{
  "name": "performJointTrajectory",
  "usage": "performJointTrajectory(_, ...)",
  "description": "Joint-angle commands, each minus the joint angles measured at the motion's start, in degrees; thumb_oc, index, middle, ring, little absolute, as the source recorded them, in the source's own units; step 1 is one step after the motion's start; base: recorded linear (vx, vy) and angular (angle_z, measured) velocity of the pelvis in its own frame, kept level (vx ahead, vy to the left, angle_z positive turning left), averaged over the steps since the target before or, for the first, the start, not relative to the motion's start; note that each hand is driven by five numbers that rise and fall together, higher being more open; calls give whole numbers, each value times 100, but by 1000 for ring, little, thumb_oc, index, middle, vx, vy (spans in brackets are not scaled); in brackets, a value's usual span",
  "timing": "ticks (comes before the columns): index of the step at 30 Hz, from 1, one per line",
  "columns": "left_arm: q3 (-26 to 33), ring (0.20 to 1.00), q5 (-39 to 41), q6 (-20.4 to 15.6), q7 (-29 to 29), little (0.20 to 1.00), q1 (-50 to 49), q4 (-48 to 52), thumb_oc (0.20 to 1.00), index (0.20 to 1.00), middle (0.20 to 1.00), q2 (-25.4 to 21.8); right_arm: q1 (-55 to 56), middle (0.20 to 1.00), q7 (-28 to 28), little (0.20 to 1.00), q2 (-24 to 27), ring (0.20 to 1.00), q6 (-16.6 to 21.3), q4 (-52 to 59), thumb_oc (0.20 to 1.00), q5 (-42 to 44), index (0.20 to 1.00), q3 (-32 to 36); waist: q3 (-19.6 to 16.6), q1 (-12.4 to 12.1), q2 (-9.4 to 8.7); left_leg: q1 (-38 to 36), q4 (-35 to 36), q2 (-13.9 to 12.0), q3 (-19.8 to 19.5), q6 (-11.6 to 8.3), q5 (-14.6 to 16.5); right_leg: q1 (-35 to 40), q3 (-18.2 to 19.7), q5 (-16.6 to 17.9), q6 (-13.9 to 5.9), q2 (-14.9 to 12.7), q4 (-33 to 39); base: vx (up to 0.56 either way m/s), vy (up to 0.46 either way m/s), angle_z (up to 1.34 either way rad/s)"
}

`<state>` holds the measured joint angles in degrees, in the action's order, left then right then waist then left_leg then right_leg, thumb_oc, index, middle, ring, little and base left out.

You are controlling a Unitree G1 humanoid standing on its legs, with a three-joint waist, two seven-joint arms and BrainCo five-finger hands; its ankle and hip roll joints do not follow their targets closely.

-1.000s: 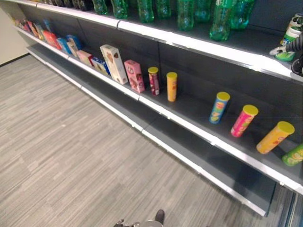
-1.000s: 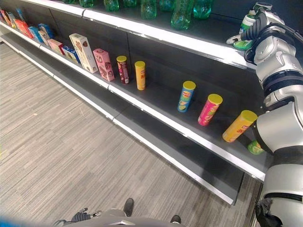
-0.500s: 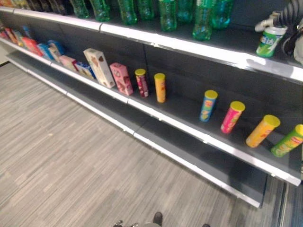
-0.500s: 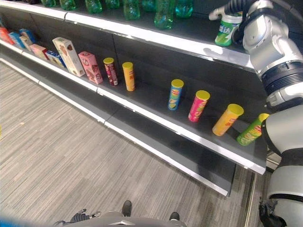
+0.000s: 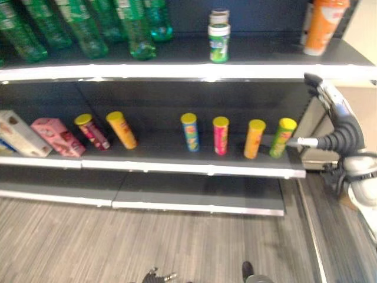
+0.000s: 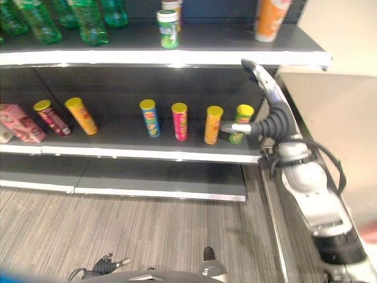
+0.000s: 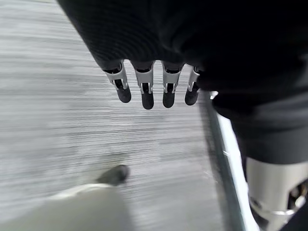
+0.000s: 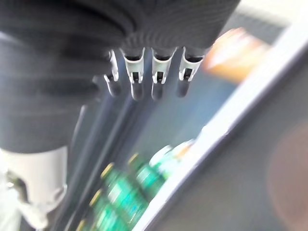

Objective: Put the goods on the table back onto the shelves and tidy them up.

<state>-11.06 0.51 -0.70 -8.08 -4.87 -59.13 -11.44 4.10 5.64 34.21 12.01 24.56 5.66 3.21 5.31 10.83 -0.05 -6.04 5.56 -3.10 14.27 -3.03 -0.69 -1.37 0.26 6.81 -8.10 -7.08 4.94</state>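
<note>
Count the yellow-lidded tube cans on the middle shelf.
6: maroon tube and orange tube at left; blue tube, pink tube, orange-yellow tube, green tube toward the right end.

I'm in a shop aisle: long dark metal shelves [image 5: 177,168] stocked with green plastic bottles [image 5: 82,26] and colourful yellow-lidded snack tubes [image 5: 221,135].
</note>
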Motion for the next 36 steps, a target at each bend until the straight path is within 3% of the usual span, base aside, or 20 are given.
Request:
performJointTrajectory(1,-17,1000,-400,-234,174,1000,404,-164,1000,1000,1000,-466,-1309,1000,-289,1000,804,1000,76,-470,1000,131,1000,-114,273,27,-232,-186,-69,-133,135,-15,602,-86,80,-829,-512,-339,-760,-117,242,-160)
performJointTrajectory(5,-130,1000,-525,-245,289,1000,614,-21,1000,1000,1000,-615,-1102,1000,-281,1000,757,1000,2,-553,1000,-52,1000,-106,533,194,-287,-212,-56,-237,532,47,590,-526,232,-819,-622,-232,-1380,-116,80,-93)
performJointTrajectory(8,-130,1000,-525,-245,289,1000,614,-21,1000,1000,1000,-615,-1101,1000,-281,1000,757,1000,2,-553,1000,-52,1000,-105,530,191,-287,-209,-56,-237,535,47,590,-532,235,-819,-622,-231,-1381,-18,-5,-82)
performJointTrajectory(9,-144,1000,-538,-239,290,1000,612,57,1000,1000,1000,-675,-1016,1000,-246,1000,750,1000,-3,-541,1000,-31,1000,29,538,216,-264,-241,-56,-313,676,43,577,-440,-10,-863,-592,-403,-1436,-82,-154,-11)
performJointTrajectory(10,-136,1000,-494,-236,315,1000,570,157,1000,1000,1000,-687,-890,1000,-163,1000,774,1000,-8,-568,1000,-16,1000,372,394,81,-293,-145,-101,-452,904,-18,520,-233,-530,-599,-558,-870,-1359,-86,-210,-3)
performJointTrajectory(12,-127,1000,-520,-218,343,1000,551,156,1000,1000,1000,-682,-844,1000,-31,1000,811,1000,-54,-546,1000,-187,1000,626,323,33,-362,-116,-131,-479,985,-43,501,-238,-578,-325,-607,-970,-1265,-30,-191,-83)
performJointTrajectory(14,-67,1000,-581,-223,339,1000,507,115,1000,1000,1000,-695,-815,1000,128,1000,905,1000,-113,-457,1000,-333,1000,998,203,3,-445,-138,-175,-492,1074,-107,538,-38,-647,-314,-655,-966,-760,29,-145,-47)
performJointTrajectory(19,0,1000,-621,-210,342,1000,437,66,1000,1000,1000,-657,-521,1000,556,1000,1252,1000,-158,-646,1000,-228,1000,1989,3,-16,-562,-79,-297,-732,1026,-319,433,322,-708,-542,-623,-690,-185,23,-201,-24)
performJointTrajectory(23,34,1000,-529,-211,331,1000,365,149,1000,1000,1000,-594,-149,1000,827,1000,1513,1000,-150,-769,1000,-28,1000,2783,-43,94,-483,-55,-332,-1001,959,-470,281,390,-732,-765,-464,-426,-130,-12,-184,-5)
performJointTrajectory(26,194,1000,-424,-213,327,1000,254,222,1000,1000,1000,-608,275,1000,1044,1000,1699,1000,-10,-967,1000,404,1000,3594,10,212,-398,32,-682,-1353,947,-642,211,532,-747,-1041,-264,-104,-97,-16,-255,-3)
performJointTrajectory(36,175,1000,-424,-211,327,1000,262,225,1000,1000,1000,-607,303,1000,1039,1000,1700,1000,-3,-964,1000,418,1000,3629,1,198,-382,85,-721,-1381,933,-647,199,499,-751,-1021,-243,-83,-102,-5,-24,1)
